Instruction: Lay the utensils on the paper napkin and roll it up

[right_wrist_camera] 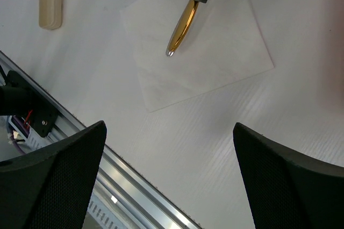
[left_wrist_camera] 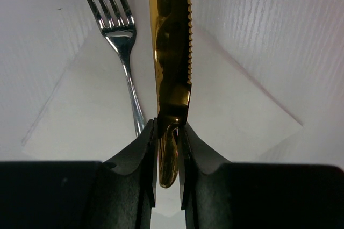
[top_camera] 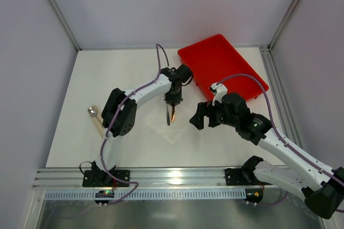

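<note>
Tabletop (top_camera: pixel 70 132) below, left end effector (left_wrist_camera: pixel 167 128) points down, pinching knife (left_wrist_camera: pixel 172 51) over napkin (left_wrist_camera: pixel 231 111).

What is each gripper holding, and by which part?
The left gripper holds the golden serrated metal knife where blade meets handle; the right gripper, nothing.

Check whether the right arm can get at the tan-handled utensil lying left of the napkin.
Probably not cleanly. The tan-handled utensil lies beyond the left arm, whose left gripper holds the gold knife over the napkin, right across the way.
</note>
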